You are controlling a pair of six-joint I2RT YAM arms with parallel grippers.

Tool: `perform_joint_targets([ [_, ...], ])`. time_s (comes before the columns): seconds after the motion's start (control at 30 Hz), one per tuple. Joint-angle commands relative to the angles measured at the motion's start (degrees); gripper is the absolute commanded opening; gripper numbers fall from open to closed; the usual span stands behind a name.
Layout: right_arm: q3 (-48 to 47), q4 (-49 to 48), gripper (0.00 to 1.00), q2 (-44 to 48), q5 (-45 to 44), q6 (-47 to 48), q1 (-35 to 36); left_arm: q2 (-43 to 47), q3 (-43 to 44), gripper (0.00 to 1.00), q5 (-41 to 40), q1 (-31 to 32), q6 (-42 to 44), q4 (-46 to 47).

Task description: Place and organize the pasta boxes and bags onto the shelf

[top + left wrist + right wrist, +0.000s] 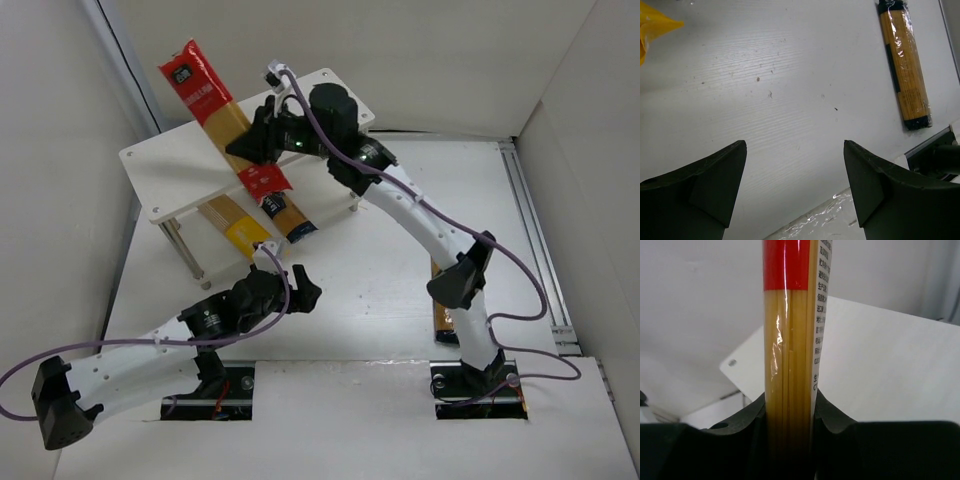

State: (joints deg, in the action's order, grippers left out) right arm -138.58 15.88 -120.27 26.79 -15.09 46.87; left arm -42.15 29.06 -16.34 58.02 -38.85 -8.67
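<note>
R hand (262,135) pinched tight on the red-ended clear bag (205,95), gripping past mid-length twd its near end; wrist cam shows both fingers (832,415) pressed flat against the bag's (787,340) sides, spaghetti strands and a printed label strip running up btwn them. Bag sits diagonal over the shelf (170,170), far red end sticking out past the far-left edge, near red end just past the front edge. Can't tell if it touches the board or hangs just above it. White board (880,360) fills the right of the wrist view behind the bag. Yellow pack (243,236) and golden-brown pack w/ dark label (290,218) lie side by side on the table (370,290), poking out from under the shelf's front edge. L hand (297,287) spread wide and holding nothing, low over the table (790,100) just in front of those two; a yellow pack corner (652,25) shows at top left of its view. Orange-brown pack w/ dark ends (905,65) lies flat on the table well off to the right, partly hidden by my R arm from above (441,318).
</note>
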Motion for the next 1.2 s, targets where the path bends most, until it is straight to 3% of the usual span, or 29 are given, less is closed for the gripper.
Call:
perform_joint_targets([
  [0.0,-6.34,-19.73,0.00,-2.15,-1.64,-11.26,1.11,2.24,-1.98,0.75,1.84,-0.01,-0.35,3.39],
  [0.23,-9.25,-24.40,0.00,-8.49,-2.79,-21.56,1.64,3.39,-1.99,0.75,1.31,-0.01,-1.49,2.25],
  [0.27,-9.25,-24.40,0.05,-9.10,-2.79,-21.56,1.64,3.91,-2.51,0.75,1.31,-0.01,-1.49,2.25],
  [0.3,-9.25,-24.40,0.19,-9.11,-2.79,-21.56,1.64,3.92,-2.52,0.75,1.31,-0.01,-1.49,2.25],
  [0.4,-7.76,-24.40,0.40,-9.11,-2.18,-21.56,1.64,3.92,-2.52,0.75,1.31,-0.01,-1.49,2.25],
  [0.5,-4.77,-24.40,0.68,-7.00,-2.18,-20.16,1.03,4.45,-1.99,0.75,1.31,-0.01,-1.49,1.64],
  [0.57,-2.41,-23.88,1.00,-5.25,-2.87,-17.36,1.03,4.45,-1.99,0.75,1.31,-0.01,-1.49,1.11],
  [0.87,-1.34,-11.50,1.00,-1.47,-16.22,-9.44,-0.72,4.97,-1.46,0.75,1.31,-0.01,-2.72,0.05],
  [1.17,5.67,0.29,1.00,13.11,-36.44,5.68,-3.62,5.50,-0.32,0.75,1.31,-0.01,-1.59,0.05],
])
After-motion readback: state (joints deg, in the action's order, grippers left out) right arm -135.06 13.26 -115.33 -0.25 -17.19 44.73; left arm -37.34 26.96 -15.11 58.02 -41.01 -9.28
